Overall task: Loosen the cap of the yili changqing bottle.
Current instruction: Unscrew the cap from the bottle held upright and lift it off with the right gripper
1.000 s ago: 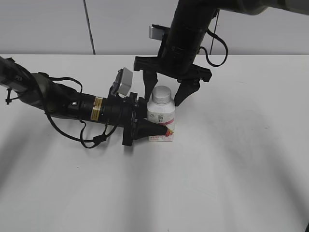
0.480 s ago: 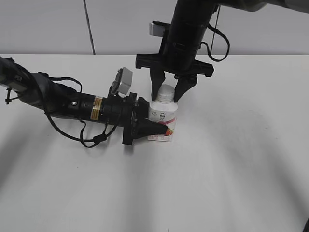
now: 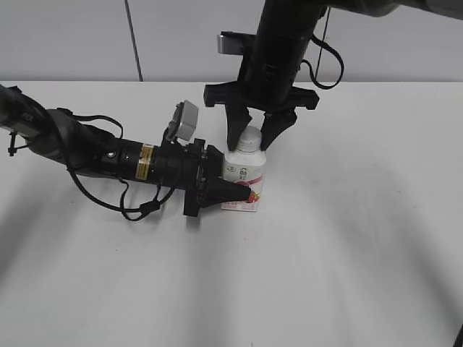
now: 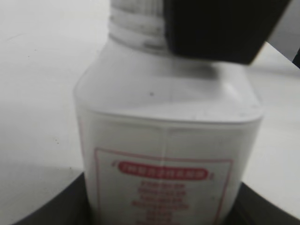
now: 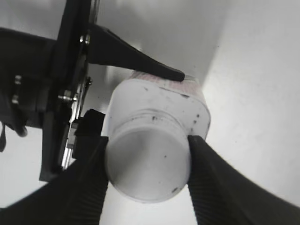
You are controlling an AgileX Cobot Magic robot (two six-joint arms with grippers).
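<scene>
My left arm lies low along the white table, reaching in from the left side of the yili changqing bottle, wrist level with the label. The left gripper clamps the bottle's body: one finger runs across the near face by the pink-red label, and in the left wrist view dark pads sit at both lower corners against the bottle's sides. The far finger I can't make out from outside.

My right arm comes straight down over the bottle from behind it, gripper pointing down. The right gripper pinches the cap; its two ribbed fingers press against opposite sides of the white disc, jaws about half spread.

The bottle stands upright on the table, roughly mid-table. From the left wrist, the cap is mostly hidden behind a blurred black finger, and the label text is too soft to read.
</scene>
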